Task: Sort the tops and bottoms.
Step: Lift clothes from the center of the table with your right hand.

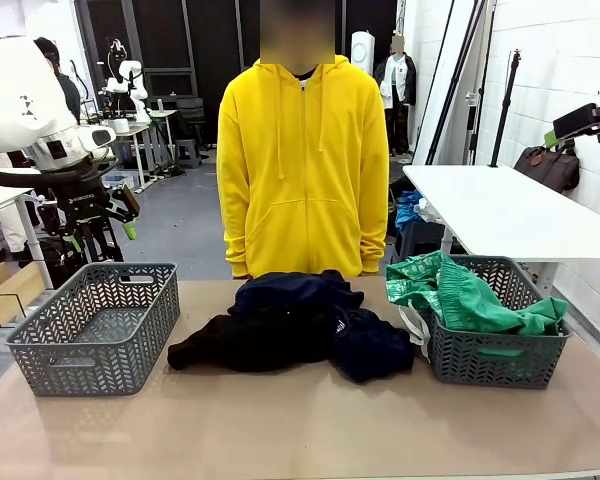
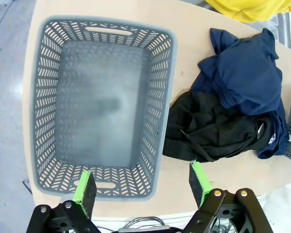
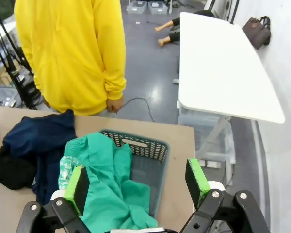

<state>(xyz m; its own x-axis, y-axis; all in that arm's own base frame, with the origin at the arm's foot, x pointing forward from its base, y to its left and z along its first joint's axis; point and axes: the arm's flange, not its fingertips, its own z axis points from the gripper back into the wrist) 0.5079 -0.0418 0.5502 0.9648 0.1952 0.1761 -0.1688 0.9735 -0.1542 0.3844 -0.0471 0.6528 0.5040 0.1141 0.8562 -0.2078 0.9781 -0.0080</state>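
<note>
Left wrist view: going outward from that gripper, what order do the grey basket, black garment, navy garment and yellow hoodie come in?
From the left gripper:
1. Grey basket and black garment, both just beyond the fingertips; too close to call.
2. Navy garment, behind the black one.
3. Yellow hoodie, at the top edge.

Tan flat table [image 1: 300, 430]. Directly on it: heap of dark navy and black cloth garments [image 1: 290, 325] mid-table. Just left of heap, grey perforated plastic basket [image 1: 90, 340]. Just right of heap, second grey perforated basket [image 1: 490, 362].
</note>
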